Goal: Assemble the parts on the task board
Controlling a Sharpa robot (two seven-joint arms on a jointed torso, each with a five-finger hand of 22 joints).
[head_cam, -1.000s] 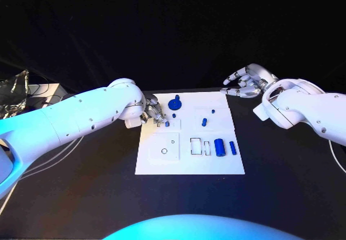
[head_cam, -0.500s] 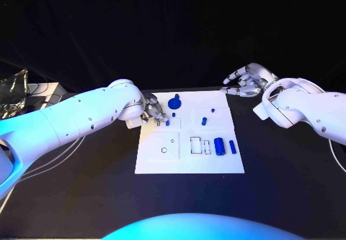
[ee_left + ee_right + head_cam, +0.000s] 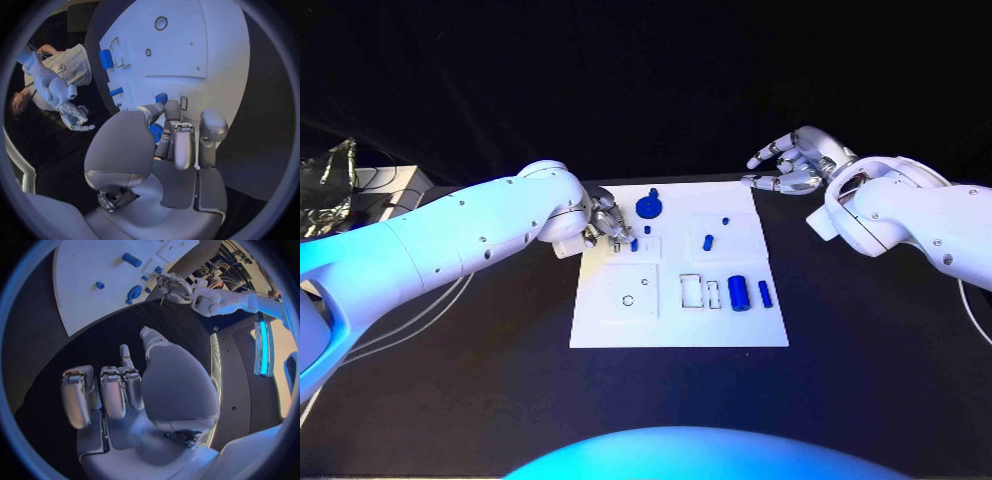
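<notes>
The white task board [image 3: 678, 325] lies mid-table. My left hand [image 3: 606, 224] is at its far left part, thumb and fingertips closing on a small blue part [image 3: 635, 244] beside a little slot; the left wrist view shows that part [image 3: 161, 98] at the tips of my left hand [image 3: 178, 145]. A blue round knob [image 3: 651, 208] stands just beyond. Small blue pieces [image 3: 708, 241] and two blue cylinders [image 3: 738, 293] lie on the board's right half. My right hand [image 3: 790, 165] hovers off the far right corner, fingers apart and holding nothing; my right hand [image 3: 125, 390] is over black table.
A round hole [image 3: 629, 300] and rectangular slots [image 3: 692, 290] mark the board's near half. A crumpled silvery object [image 3: 332, 178] and a white box [image 3: 395, 184] sit at the table's far left, with cables trailing beside my left arm.
The left hand and the small blue part at its fingertips have stayed practically in place. The right hand has stayed put.
</notes>
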